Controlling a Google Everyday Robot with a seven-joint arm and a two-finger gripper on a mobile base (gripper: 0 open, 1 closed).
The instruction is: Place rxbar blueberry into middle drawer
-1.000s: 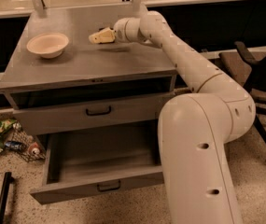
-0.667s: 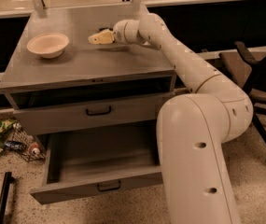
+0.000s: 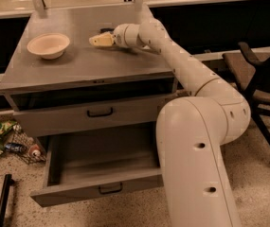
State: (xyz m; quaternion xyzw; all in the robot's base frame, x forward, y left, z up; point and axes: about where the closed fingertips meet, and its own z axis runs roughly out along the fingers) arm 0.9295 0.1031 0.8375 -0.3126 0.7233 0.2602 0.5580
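Observation:
My gripper [image 3: 99, 40] is low over the grey cabinet top [image 3: 77, 65], at its back middle, with the arm reaching in from the right. A small dark sliver [image 3: 107, 31] shows just behind the gripper's tip; it may be the rxbar blueberry, but I cannot tell whether it is held or lying on the top. The middle drawer [image 3: 58, 167] stands pulled wide open low in the cabinet, and its flat bottom is bare. The gripper is far above and behind it.
A cream bowl [image 3: 49, 45] sits on the cabinet top to the left of the gripper. The drawer above [image 3: 77, 117], with a black curved handle, is shut. Crumpled wrappers and litter [image 3: 6, 141] lie on the floor at left. A dark chair [image 3: 260, 79] stands at right.
The gripper has dipped very slightly toward the cabinet top and stays at the same spot. The bowl and drawers have not moved.

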